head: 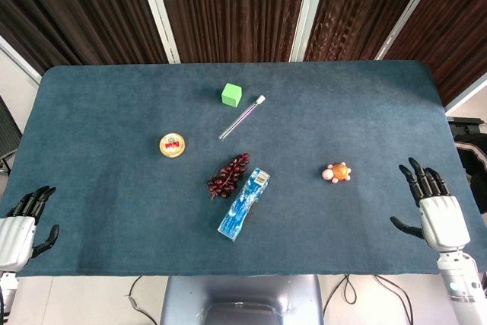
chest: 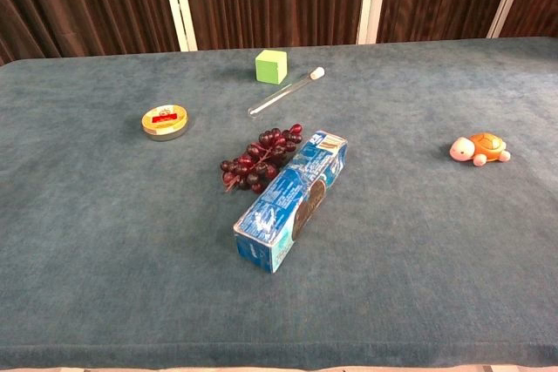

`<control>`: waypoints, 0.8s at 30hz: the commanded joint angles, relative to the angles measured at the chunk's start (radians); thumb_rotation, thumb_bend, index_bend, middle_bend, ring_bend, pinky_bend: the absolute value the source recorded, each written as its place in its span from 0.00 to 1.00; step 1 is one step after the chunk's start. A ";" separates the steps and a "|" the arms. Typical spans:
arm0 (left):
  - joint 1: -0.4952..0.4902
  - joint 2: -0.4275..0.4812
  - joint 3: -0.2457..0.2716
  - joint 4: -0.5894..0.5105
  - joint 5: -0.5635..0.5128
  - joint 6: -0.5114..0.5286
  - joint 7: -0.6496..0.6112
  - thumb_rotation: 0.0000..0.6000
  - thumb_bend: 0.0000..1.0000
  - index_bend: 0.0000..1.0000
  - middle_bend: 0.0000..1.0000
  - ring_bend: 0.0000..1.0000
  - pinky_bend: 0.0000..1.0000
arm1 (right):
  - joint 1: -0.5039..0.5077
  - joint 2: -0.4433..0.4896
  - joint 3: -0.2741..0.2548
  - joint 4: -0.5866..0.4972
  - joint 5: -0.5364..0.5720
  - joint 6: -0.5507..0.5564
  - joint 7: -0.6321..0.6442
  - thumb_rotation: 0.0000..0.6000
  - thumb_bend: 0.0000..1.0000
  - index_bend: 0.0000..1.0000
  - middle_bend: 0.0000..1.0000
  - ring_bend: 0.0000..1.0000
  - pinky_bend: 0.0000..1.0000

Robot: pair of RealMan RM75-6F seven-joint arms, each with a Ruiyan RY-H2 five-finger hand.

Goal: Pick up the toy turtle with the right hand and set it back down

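The toy turtle (head: 336,172), orange with a pink head, sits upright on the blue table (head: 365,112) right of centre; the chest view shows the turtle (chest: 479,148) at its right edge. My right hand (head: 435,209) hovers at the table's near right corner, fingers spread and empty, a hand's length right of the turtle. At the near left corner my left hand (head: 21,222) hovers with fingers extended, holding nothing. Neither hand appears in the chest view.
A blue box (head: 245,203) lies near the middle beside a bunch of dark grapes (head: 227,175). Farther back are a round tin (head: 172,144), a test tube (head: 242,116) and a green cube (head: 231,94).
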 commanded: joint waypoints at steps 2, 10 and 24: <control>-0.002 0.007 0.006 0.001 0.016 -0.001 -0.018 1.00 0.41 0.14 0.10 0.14 0.39 | 0.035 -0.013 0.025 0.011 0.030 -0.045 -0.008 1.00 0.05 0.17 0.21 0.73 0.62; -0.001 0.019 0.010 0.000 0.024 -0.002 -0.043 1.00 0.41 0.15 0.10 0.14 0.39 | 0.130 -0.019 0.065 0.031 0.093 -0.190 -0.006 1.00 0.06 0.39 0.31 0.97 0.88; 0.002 0.015 0.005 -0.001 0.014 0.001 -0.031 1.00 0.41 0.16 0.10 0.14 0.39 | 0.287 -0.133 0.087 0.161 0.211 -0.445 -0.099 1.00 0.10 0.48 0.35 0.97 0.89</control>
